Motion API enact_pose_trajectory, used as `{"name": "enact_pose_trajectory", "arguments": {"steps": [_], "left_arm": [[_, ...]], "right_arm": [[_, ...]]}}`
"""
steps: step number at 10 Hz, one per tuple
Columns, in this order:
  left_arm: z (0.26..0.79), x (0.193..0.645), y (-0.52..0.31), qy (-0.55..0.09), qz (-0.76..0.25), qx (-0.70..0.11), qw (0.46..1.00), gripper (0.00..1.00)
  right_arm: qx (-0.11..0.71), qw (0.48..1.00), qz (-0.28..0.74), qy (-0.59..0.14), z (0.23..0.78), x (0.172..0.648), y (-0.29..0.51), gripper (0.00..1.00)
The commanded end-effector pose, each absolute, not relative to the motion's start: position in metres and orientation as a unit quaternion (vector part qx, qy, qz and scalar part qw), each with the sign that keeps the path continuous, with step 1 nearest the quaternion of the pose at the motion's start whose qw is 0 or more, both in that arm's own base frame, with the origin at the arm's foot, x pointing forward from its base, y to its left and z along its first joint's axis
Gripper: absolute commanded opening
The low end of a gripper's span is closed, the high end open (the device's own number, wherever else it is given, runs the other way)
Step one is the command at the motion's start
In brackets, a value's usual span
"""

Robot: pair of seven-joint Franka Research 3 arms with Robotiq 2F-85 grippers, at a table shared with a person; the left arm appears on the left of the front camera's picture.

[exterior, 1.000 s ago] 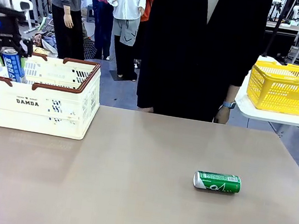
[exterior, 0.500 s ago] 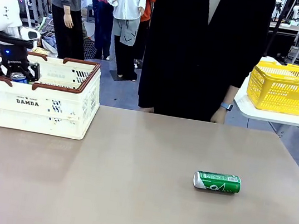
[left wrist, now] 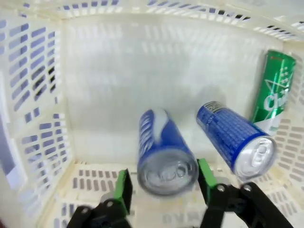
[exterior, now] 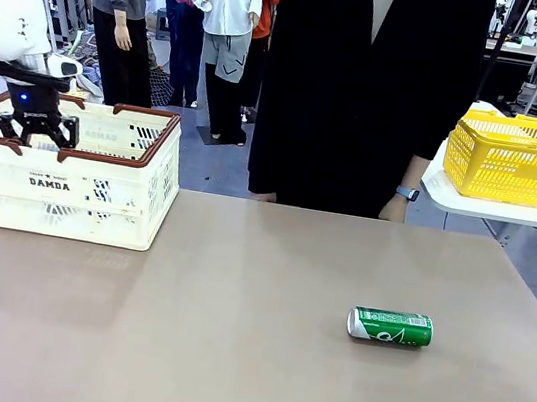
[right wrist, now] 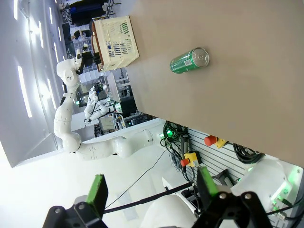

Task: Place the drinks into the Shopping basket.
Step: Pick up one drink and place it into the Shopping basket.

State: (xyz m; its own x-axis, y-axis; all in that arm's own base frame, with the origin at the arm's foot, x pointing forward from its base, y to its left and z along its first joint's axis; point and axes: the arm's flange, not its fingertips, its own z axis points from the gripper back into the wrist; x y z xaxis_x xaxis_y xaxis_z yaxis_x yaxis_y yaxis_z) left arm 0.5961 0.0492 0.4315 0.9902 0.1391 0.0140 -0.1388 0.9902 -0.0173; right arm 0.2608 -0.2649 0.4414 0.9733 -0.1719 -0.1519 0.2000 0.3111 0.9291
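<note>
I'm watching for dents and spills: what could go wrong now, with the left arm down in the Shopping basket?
1. The blurred blue can is loose between the open left fingers and may strike the second blue can lying beside it.
2. The green can on the table lies on its side, so it may roll when grasped.

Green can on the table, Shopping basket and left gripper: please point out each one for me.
green can on the table (exterior: 390, 326): front view, middle of its side.
Shopping basket (exterior: 7, 194): front view, its front wall.
left gripper (left wrist: 164, 183): left wrist view, midway between its green pads.
</note>
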Motion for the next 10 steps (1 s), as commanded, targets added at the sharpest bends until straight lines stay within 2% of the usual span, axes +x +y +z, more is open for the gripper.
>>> {"name": "enact_pose_trajectory", "arguments": {"steps": [1, 3, 5, 6, 8, 10], "left_arm": [[0.465, 0.590, 0.056, -0.031, 0.068, -0.008, 0.997, 1.00], [0.536, 0.574, 0.068, -0.067, 0.072, -0.046, 0.994, 1.00], [0.602, 0.533, 0.085, -0.039, 0.035, -0.199, 0.979, 1.00], [0.615, 0.491, 0.106, -0.021, -0.022, -0.301, 0.953, 1.00], [0.592, 0.423, 0.149, -0.025, -0.100, -0.446, 0.889, 1.00], [0.548, 0.385, 0.185, -0.064, -0.094, -0.557, 0.823, 1.00]], "right_arm": [[0.577, 0.811, -0.103, 0.008, 0.444, 0.259, -0.268, 1.00], [0.577, 0.811, -0.103, 0.008, 0.444, 0.259, -0.268, 1.00], [0.577, 0.811, -0.103, 0.008, 0.444, 0.259, -0.268, 1.00], [0.577, 0.811, -0.103, 0.008, 0.444, 0.259, -0.268, 1.00], [0.577, 0.811, -0.103, 0.008, 0.444, 0.259, -0.268, 1.00], [0.577, 0.811, -0.103, 0.008, 0.444, 0.259, -0.268, 1.00]]}}
